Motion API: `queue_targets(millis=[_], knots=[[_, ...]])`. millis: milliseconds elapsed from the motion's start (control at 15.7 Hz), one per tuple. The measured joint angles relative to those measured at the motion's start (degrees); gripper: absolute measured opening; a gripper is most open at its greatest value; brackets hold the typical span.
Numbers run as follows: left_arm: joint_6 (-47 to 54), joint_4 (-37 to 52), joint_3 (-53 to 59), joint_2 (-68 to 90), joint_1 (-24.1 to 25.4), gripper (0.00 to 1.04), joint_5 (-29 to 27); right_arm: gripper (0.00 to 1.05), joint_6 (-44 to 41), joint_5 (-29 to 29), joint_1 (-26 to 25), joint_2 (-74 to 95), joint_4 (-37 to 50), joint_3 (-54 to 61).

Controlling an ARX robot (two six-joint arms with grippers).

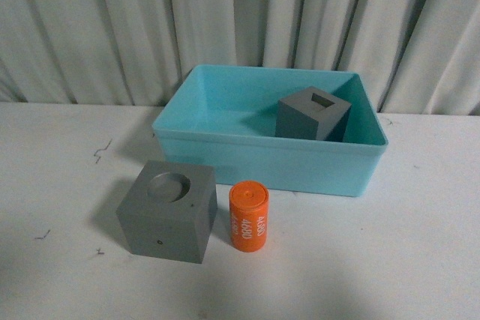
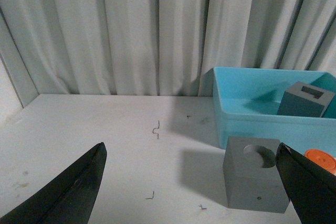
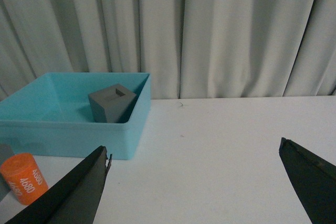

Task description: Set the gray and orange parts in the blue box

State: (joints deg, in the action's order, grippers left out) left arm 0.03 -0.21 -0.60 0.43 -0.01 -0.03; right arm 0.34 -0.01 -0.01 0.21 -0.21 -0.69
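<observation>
The blue box [image 1: 262, 170] stands at the table's back centre, and a gray cube with a square hole [image 1: 313, 114] rests inside it at the right. In front of the box a gray cube with a round recess [image 1: 168, 211] sits on the table, with the orange cylinder [image 1: 248, 215] standing just right of it. Neither arm shows in the front view. My left gripper [image 2: 191, 182] is open and empty, with the recessed cube [image 2: 254, 174] ahead by one fingertip. My right gripper [image 3: 193, 179] is open over bare table, the box [image 3: 73, 140] and cylinder [image 3: 22, 178] off to one side.
A pleated grey curtain [image 1: 240, 20] hangs behind the white table [image 1: 390, 260]. Small dark scuff marks [image 1: 100, 151] dot the table's left half.
</observation>
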Motion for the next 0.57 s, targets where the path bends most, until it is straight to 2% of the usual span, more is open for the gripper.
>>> queue_targets(millis=[128, 191, 255, 319, 383, 574], knots=[[-0.13, -0.46, -0.04, 0.09, 0.0, 0.98, 0.0, 0.98, -0.02, 0.0, 0.0, 0.0, 0.0, 0.0], [-4.11, -16.81, -6.93, 9.2, 0.04, 0.98, -0.09, 0.98, 0.0, 0.04, 0.0, -0.02, -0.02, 0.0], [-7.58, -24.52, -13.92, 23.1, 0.04, 0.98, 0.22, 0.98, -0.02, -0.04, 0.0, -0.02, 0.07, 0.0], [-9.11, -23.02, -17.84, 33.57, -0.57, 0.98, 0.44, 0.98, -0.02, 0.02, 0.0, 0.0, 0.0, 0.0], [-9.09, -11.34, -25.94, 52.5, -4.94, 0.98, 0.11, 0.98, -0.02, 0.0, 0.0, -0.02, 0.07, 0.0], [-8.61, -7.85, -28.24, 57.09, -6.4, 0.98, -0.2, 0.98, -0.02, 0.0, 0.0, -0.02, 0.0, 0.0]])
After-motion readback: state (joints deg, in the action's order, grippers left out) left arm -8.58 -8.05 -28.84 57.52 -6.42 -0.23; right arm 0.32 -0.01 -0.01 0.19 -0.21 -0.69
